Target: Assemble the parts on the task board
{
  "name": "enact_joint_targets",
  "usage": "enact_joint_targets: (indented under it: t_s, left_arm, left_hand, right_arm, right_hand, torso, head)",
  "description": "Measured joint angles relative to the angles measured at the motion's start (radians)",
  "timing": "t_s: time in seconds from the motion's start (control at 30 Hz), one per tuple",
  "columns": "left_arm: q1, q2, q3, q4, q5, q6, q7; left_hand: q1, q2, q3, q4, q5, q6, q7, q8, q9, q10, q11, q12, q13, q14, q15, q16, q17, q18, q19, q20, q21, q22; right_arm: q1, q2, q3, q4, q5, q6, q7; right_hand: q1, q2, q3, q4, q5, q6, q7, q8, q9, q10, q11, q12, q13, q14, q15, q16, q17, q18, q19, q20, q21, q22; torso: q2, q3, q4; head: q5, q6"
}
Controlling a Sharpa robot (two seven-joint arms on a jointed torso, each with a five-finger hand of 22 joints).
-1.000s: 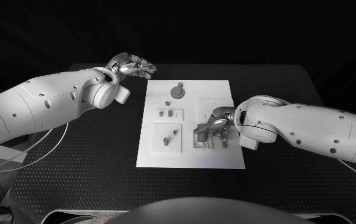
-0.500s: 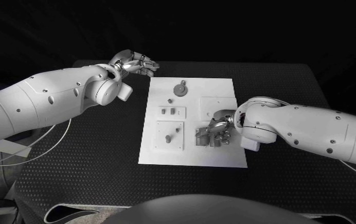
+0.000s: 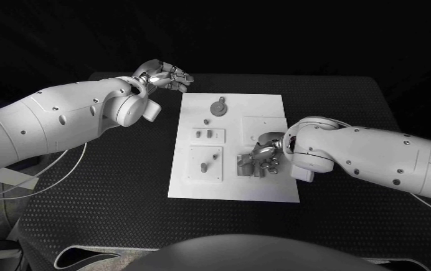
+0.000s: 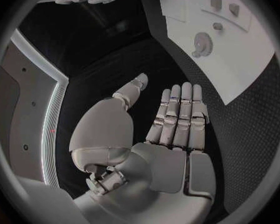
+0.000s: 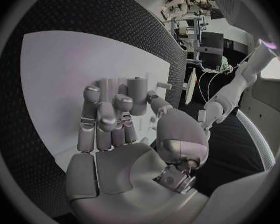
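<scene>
Task board (image 3: 229, 187) lies mid-table (image 3: 108, 209), with small parts (image 3: 208, 135) standing on it. Right hand (image 3: 258, 159) rests low over its near right section, fingers curled around an upright peg (image 5: 137, 95). Left hand (image 3: 164, 76) hovers beyond the far left corner, fingers straight, holding nothing.

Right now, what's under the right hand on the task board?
The right hand rests over the task board, fingers curled around upright parts. Whatever sits directly beneath the palm is covered.
</scene>
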Motion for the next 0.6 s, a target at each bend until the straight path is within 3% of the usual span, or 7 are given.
enact_joint_targets:
  t_s: [0.13, 0.2, 0.4, 0.47, 0.6]
  left_arm:
    - [0.000, 0.000, 0.000, 0.000, 0.000, 0.000, 0.000]
    - [0.000, 0.000, 0.000, 0.001, 0.000, 0.000, 0.000]
    - [0.000, -0.002, 0.000, 0.001, 0.000, 0.000, -0.001]
    - [0.000, -0.002, 0.000, 0.001, 0.000, 0.000, -0.001]
    - [0.000, -0.002, 0.000, 0.001, 0.000, 0.000, -0.001]
  left_hand:
    - [0.000, 0.000, -0.003, 0.003, 0.000, 0.000, 0.000, 0.000, 0.000, 0.000, 0.000, 0.000, 0.000, 0.000, 0.000, 0.000, 0.000, 0.000, 0.000, 0.000, 0.000, -0.001]
    - [0.000, 0.000, -0.003, 0.003, 0.000, 0.000, 0.000, 0.000, 0.000, 0.000, 0.000, 0.000, 0.000, 0.000, 0.000, 0.000, 0.000, 0.000, 0.000, 0.000, 0.000, -0.001]
    - [0.000, 0.000, -0.003, 0.003, 0.000, 0.000, 0.000, 0.000, 0.000, -0.003, -0.003, 0.000, 0.000, 0.000, 0.000, 0.000, 0.001, 0.000, 0.000, 0.000, 0.000, -0.001]
    - [0.000, 0.000, -0.003, 0.003, 0.000, 0.000, 0.000, 0.000, 0.000, -0.003, -0.003, 0.000, 0.000, 0.000, 0.000, 0.000, 0.001, 0.000, 0.000, 0.000, 0.000, -0.001]
    - [0.000, 0.000, -0.002, 0.004, 0.000, 0.000, 0.000, 0.000, 0.000, -0.003, -0.003, 0.000, 0.000, 0.000, 0.000, -0.004, 0.003, 0.000, 0.000, 0.000, 0.000, -0.001]
  right_arm:
    - [0.000, 0.004, -0.002, -0.005, -0.005, -0.001, 0.001]
    - [0.000, 0.005, -0.002, -0.006, -0.006, -0.001, 0.002]
    - [0.001, 0.009, -0.004, -0.011, -0.010, 0.000, 0.003]
    - [0.001, 0.010, -0.004, -0.012, -0.011, 0.001, 0.005]
    - [0.001, 0.011, -0.005, -0.013, -0.016, 0.001, 0.006]
  right_hand:
    - [-0.013, -0.013, 0.008, 0.007, 0.000, 0.001, 0.001, 0.000, 0.002, 0.000, 0.000, -0.004, 0.000, 0.002, -0.001, -0.002, 0.000, 0.000, 0.000, 0.000, 0.000, 0.000]
    - [-0.021, -0.021, 0.041, -0.018, -0.002, 0.003, 0.003, -0.004, 0.003, 0.002, 0.002, -0.004, 0.000, 0.003, 0.000, -0.002, 0.000, 0.000, 0.000, 0.000, 0.000, 0.000]
    - [-0.038, -0.040, 0.066, -0.022, 0.003, 0.000, 0.006, -0.005, 0.004, -0.002, 0.006, -0.004, 0.000, 0.000, -0.003, -0.006, 0.000, 0.000, 0.000, 0.000, 0.000, 0.000]
    - [-0.039, -0.053, 0.098, -0.052, 0.003, 0.000, 0.006, -0.006, 0.004, -0.003, 0.005, -0.004, 0.000, 0.000, -0.003, -0.006, 0.001, 0.000, 0.000, 0.000, 0.000, 0.000]
    - [-0.038, -0.067, 0.099, -0.051, 0.003, -0.004, 0.010, -0.009, 0.006, -0.006, 0.002, -0.004, 0.000, 0.000, -0.003, -0.006, 0.001, 0.000, 0.000, 0.000, 0.000, 0.000]
  torso:
    - [0.000, 0.0000, -0.0003]
    - [0.000, 0.0000, -0.0002]
    - [0.000, 0.0000, -0.0001]
    - [0.000, -0.0001, 0.0000]
    - [0.000, -0.0003, -0.0001]
  head:
    - [0.000, -0.001]
    - [0.000, -0.001]
    - [0.000, -0.001]
    - [0.000, -0.001]
    - [0.000, -0.002]
